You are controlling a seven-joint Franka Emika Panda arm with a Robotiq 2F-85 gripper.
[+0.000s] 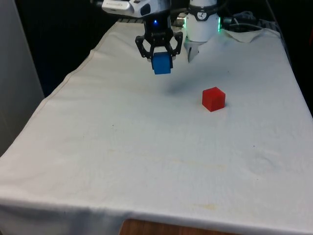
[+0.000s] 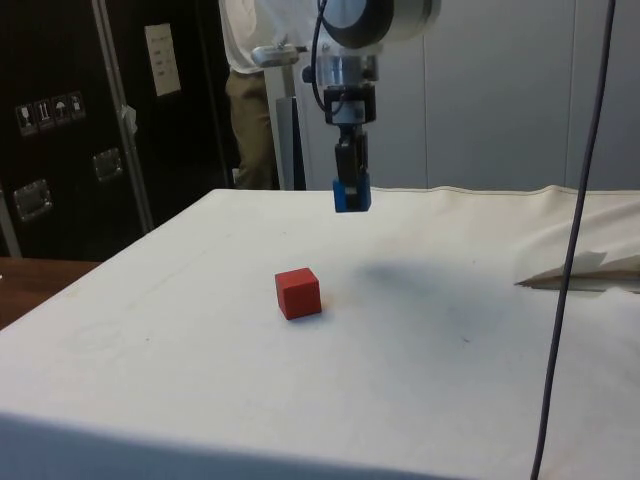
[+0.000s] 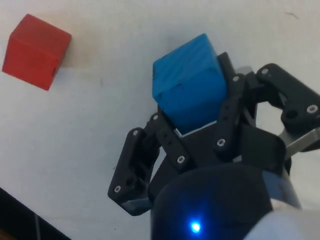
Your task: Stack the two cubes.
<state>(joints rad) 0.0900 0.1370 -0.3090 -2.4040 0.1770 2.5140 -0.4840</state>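
Got the blue cube [image 1: 162, 63] pinched in the end effector [image 1: 161, 58], hanging well clear of the counter [image 1: 122, 161] — the red cube [image 1: 213, 99] sits on the cloth, off toward the front view's right and nearer that camera, so I'd shift that way before lowering.

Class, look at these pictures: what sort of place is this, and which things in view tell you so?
Probably a robotics lab or test room: a gripper holds a blue cube above a cloth-covered table, a red cube waits, and dark equipment cabinets stand behind.
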